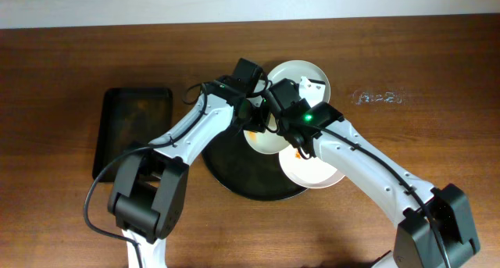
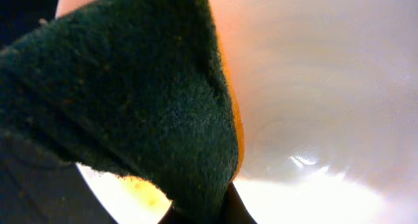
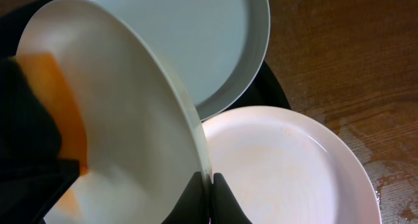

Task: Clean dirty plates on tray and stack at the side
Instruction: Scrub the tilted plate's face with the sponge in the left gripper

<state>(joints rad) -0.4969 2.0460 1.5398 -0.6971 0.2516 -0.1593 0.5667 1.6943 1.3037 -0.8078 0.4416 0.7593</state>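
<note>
— What has the right gripper (image 3: 210, 196)?
— It pinches the rim of a tilted plate (image 3: 130, 119) over the round black tray (image 1: 234, 180), toward its twelve o'clock.
— And the left gripper (image 2: 199, 212)?
— Clenched on a green-and-orange sponge (image 2: 130, 106), which is pressed to that plate's face.
— Beyond?
— A second plate (image 3: 281, 172) at the tray's four o'clock edge, and a third plate (image 3: 196, 41) farther out at one o'clock.
</note>
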